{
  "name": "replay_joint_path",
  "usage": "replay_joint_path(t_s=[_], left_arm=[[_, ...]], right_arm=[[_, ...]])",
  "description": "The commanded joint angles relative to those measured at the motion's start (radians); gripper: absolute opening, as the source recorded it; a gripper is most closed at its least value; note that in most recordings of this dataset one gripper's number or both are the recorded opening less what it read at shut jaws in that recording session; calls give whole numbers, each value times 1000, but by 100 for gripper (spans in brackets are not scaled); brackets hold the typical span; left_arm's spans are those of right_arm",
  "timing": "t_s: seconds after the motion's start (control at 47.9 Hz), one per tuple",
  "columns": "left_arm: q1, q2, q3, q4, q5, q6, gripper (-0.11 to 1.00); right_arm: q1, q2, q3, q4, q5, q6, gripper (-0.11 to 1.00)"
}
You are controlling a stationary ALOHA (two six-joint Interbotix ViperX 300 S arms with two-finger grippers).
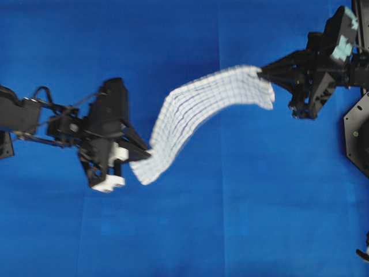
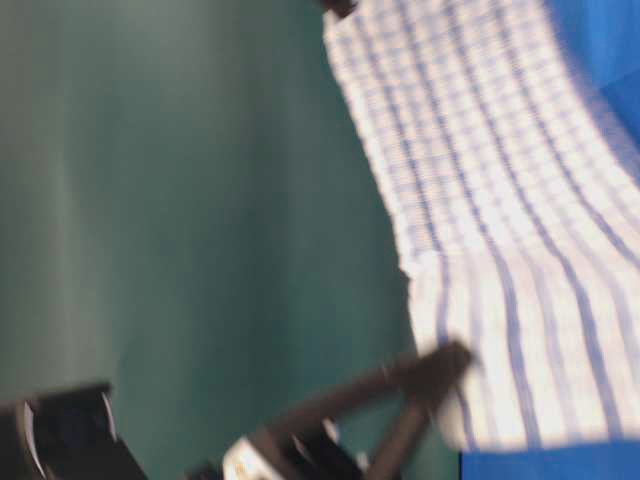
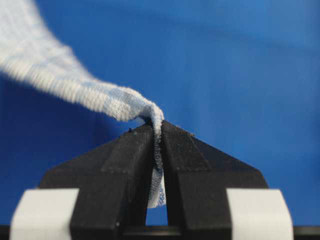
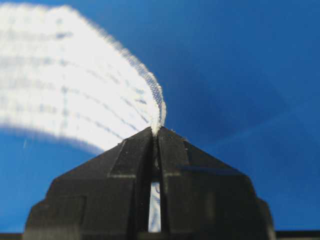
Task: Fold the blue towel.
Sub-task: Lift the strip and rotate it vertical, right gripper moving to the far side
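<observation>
While one plain blue table covering (image 1: 230,231) fills the ground, one blue towel (image 1: 196,112) hangs above it, strung between two grippers. White, crossed by thin blue stripes, it sags in a curved band. Left gripper (image 1: 147,154) pinches its lower corner; right gripper (image 1: 262,74) clamps the upper edge.

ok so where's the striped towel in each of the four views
Overhead: towel slung across the middle, between both grippers.
Table-level: fills the right side.
Left wrist: from upper left into the shut left gripper.
Right wrist: upper left, pinched by the right gripper.
Shared landmark: blue table covering.
</observation>
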Motion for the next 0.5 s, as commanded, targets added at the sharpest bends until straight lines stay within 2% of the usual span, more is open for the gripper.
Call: replay_joint_path(t_s=[0.0, 0.334, 0.48], left_arm=[[-8, 31, -80, -2, -37, 3, 3], [-9, 212, -255, 0, -153, 5, 3], [-9, 285, -327, 0, -212, 5, 3]], right_arm=[[-14, 8, -43, -6, -29, -3, -4], [-40, 115, -133, -38, -34, -3, -4], [-74, 179, -186, -69, -28, -3, -4]])
